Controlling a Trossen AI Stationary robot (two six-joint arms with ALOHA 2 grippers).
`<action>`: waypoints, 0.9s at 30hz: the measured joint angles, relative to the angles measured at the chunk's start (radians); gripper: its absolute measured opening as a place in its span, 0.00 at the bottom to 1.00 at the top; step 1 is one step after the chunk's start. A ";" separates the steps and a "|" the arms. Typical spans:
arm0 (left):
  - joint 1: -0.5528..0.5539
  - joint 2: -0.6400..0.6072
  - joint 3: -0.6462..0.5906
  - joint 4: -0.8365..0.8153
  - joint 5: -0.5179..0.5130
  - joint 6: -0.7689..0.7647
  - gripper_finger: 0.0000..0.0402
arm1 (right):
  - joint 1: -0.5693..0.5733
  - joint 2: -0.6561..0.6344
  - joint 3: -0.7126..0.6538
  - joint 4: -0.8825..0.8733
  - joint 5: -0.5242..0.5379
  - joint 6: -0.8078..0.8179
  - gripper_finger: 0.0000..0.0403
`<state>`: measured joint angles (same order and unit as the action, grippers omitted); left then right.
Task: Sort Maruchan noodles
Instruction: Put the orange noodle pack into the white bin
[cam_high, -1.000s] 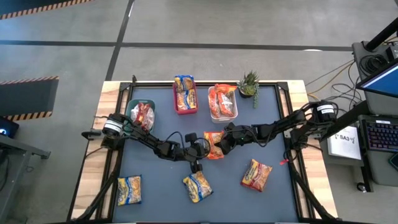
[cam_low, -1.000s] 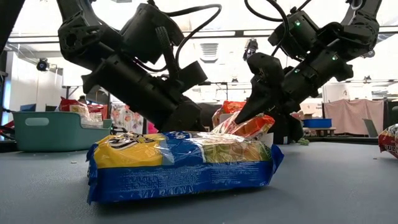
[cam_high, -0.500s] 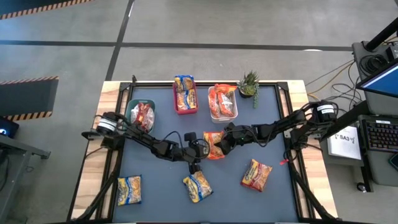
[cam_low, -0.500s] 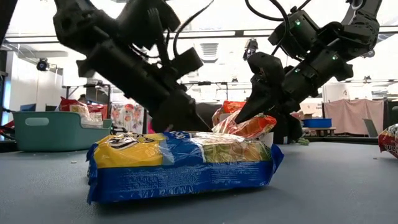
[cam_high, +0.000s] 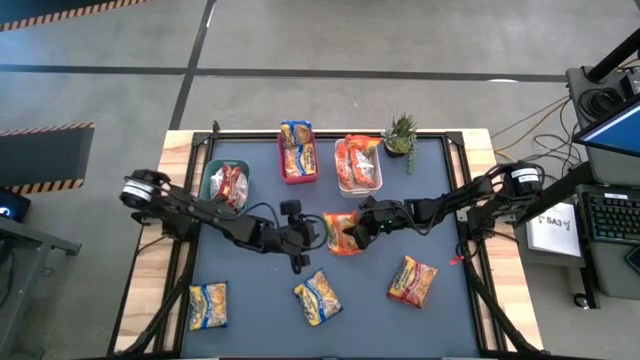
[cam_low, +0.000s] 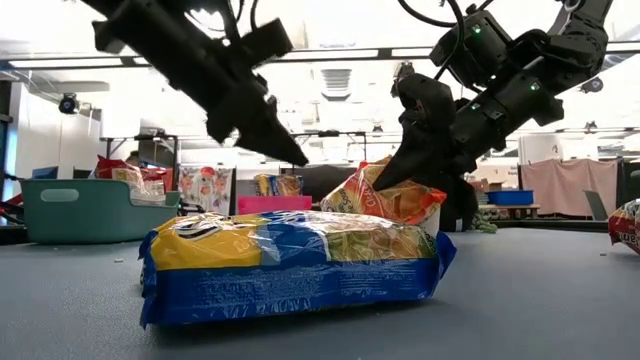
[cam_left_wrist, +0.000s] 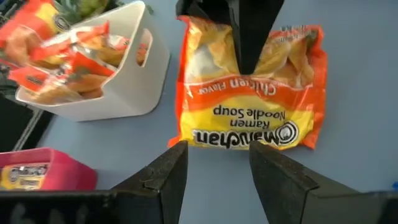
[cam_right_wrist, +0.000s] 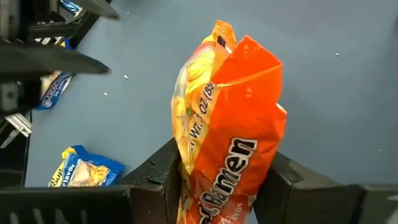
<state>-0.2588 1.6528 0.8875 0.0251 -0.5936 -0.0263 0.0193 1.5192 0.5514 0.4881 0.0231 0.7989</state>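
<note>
The right gripper (cam_right_wrist: 217, 180) is covering the lower end of the orange packet (cam_right_wrist: 227, 134), which is running off the right wrist view's edge. In the low view, the blue-and-yellow packet (cam_low: 290, 265) is hiding that orange packet's bottom.

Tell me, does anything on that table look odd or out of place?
Only one thing: the orange noodle packet in the middle of the table is tipped up on edge, pinched by the right gripper, while the open left gripper hangs just beside it. Three other packets lie flat on the mat; none looks torn.
</note>
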 joint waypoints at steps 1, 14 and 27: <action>0.000 -0.015 0.000 -0.015 0.000 -0.001 0.39 | 0.000 -0.001 0.000 0.000 0.000 -0.003 0.33; -0.004 -0.216 0.000 -0.178 -0.114 0.063 0.35 | -0.076 -0.257 0.000 -0.102 0.011 -0.095 0.33; -0.002 -0.238 0.000 -0.183 -0.141 0.085 0.33 | -0.117 -0.473 0.290 -0.743 0.550 -0.393 0.33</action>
<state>-0.2607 1.4147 0.8875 -0.1581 -0.7349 0.0589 -0.0982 1.0465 0.8415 -0.2551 0.5735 0.4058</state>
